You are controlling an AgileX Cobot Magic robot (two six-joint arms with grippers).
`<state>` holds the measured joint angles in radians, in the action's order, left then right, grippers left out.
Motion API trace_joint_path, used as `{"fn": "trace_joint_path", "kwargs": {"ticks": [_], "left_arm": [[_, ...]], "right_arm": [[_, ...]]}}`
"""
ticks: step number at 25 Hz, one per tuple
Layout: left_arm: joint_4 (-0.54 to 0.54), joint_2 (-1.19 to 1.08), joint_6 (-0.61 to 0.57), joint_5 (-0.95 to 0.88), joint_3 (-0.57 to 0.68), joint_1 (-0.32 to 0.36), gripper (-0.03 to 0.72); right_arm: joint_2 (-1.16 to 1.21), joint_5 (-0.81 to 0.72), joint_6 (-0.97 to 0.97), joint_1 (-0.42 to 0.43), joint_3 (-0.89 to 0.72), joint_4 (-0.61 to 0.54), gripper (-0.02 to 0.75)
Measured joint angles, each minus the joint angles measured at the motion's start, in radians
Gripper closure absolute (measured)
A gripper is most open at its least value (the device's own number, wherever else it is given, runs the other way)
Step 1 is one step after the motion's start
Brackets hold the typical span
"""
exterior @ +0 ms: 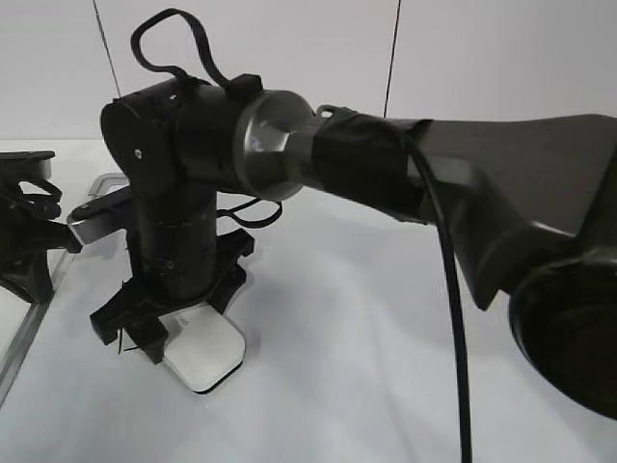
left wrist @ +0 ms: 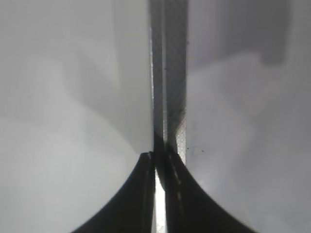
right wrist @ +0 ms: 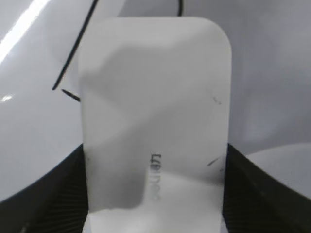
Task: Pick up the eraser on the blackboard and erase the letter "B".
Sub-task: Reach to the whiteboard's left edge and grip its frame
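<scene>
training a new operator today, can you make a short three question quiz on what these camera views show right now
1. True or false: the right gripper is raised well clear of the flat white rounded-rectangle plastic eraser.
2. Multiple choice: in the right wrist view, the black pen strokes still visible on the large white board with the grey metal frame lie A) left of the eraser, B) right of it, C) on top of it.
3. Fill in: in the left wrist view, the left gripper has its dark fingers closed on the board's thin ____.

Key: 1 false, its fingers sit either side of the eraser, down at the board; 2 A; 3 edge.
</scene>
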<state>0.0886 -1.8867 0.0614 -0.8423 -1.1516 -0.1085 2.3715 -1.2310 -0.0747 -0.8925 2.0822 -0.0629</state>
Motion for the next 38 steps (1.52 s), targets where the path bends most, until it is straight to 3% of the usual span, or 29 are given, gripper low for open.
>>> {"fn": "trace_joint_path", "kwargs": {"ticks": [7,28,38], "left_arm": [[0.000,0.000,0.000,-0.008,0.000,0.000,0.667],[0.002,-0.008,0.000,-0.039,-0.020,0.002,0.664],[0.006,-0.010,0.000,-0.043,-0.029,0.002,0.663]], "right_arm": [[0.002,0.000,0.008,-0.061,0.000,0.011,0.181],[0.004,0.002,0.016,-0.140,0.001,0.024,0.182],[0.010,0.000,-0.027,-0.115,0.009,0.034,0.183]]}}
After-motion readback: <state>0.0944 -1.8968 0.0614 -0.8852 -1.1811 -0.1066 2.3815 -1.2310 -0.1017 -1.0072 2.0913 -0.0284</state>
